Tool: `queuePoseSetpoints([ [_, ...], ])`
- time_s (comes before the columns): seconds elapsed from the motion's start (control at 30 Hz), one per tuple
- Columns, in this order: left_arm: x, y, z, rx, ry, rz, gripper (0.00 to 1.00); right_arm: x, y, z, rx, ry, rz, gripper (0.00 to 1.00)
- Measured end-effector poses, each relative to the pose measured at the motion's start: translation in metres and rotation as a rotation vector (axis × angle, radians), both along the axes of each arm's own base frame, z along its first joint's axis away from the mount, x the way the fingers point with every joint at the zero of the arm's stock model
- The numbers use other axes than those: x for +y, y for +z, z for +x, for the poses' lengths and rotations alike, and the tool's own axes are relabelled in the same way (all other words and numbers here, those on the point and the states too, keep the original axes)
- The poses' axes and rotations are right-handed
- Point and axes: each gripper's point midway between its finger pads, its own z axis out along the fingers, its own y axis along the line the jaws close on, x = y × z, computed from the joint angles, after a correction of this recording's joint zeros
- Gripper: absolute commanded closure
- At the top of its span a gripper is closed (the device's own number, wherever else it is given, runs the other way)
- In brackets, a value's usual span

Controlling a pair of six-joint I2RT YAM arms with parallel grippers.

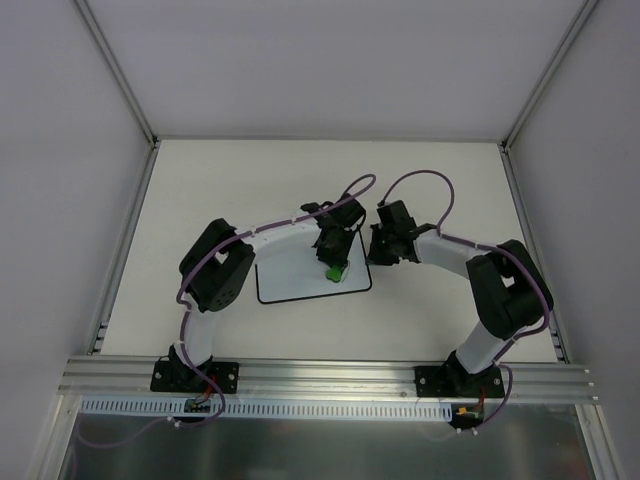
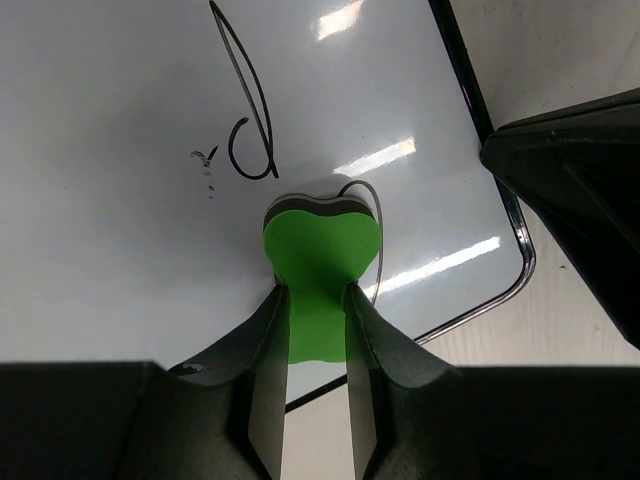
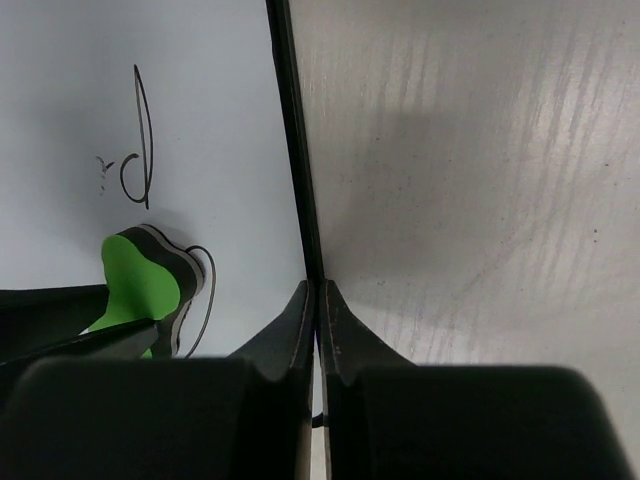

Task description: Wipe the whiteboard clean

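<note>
– Over the right half of the small flat white whiteboard with rounded corners and a thin black rim, my left gripper is clamped on the waist of the bright green heart-shaped foam eraser with a dark layer underneath. The board lies flat between my two arms. How would you run the wipe?

– Dark face flat down, I'd say, not tipped on an edge. The long thin looped pen stroke sits just beyond the eraser, toward the board's middle, with a few faint specks at its left. A fine grey curl runs beside the eraser's right lobe. I'd push across them in overlapping passes, with light and even pressure.

– Agreed. The board's face is glossy and throws the lamps back in bright streaks. I expect the ink to lift easily, and the board to slide just as easily.

– And the right side?

– At the board's right rim my right gripper has its jaws together with nothing between them. The tips seem to rest on the rim, and I judge they are there to pin the board. Right of the rim is the pale matte table top with faint brushed streaks, which looks grippier than the board.
</note>
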Motion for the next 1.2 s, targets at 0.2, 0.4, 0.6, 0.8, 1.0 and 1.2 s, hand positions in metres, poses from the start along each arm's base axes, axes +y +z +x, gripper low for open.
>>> queuePoseSetpoints([
  [0.2,0.004,0.003,0.0,-0.008,0.024,-0.004,0.37,-0.006,0.0,-0.004,0.003,-0.005,-0.02,0.82],
  [0.4,0.02,0.04,0.013,-0.073,0.078,-0.034,0.01,-0.022,0.001,-0.013,0.023,-0.014,-0.09,0.65],
  [0.6,0.052,0.117,0.041,-0.215,0.184,-0.164,0.01,-0.036,0.012,-0.022,0.028,-0.019,-0.173,0.36],
  [0.8,0.132,0.133,0.048,-0.263,0.354,-0.175,0.04,-0.015,0.046,-0.018,-0.049,-0.007,-0.182,0.31],
  [1.0,0.192,0.082,0.027,-0.152,0.472,-0.078,0.07,0.016,0.065,-0.022,-0.066,-0.049,-0.155,0.29],
  [1.2,0.22,0.058,0.006,-0.099,0.521,-0.043,0.07,0.053,0.06,-0.027,-0.026,-0.072,-0.18,0.28],
])
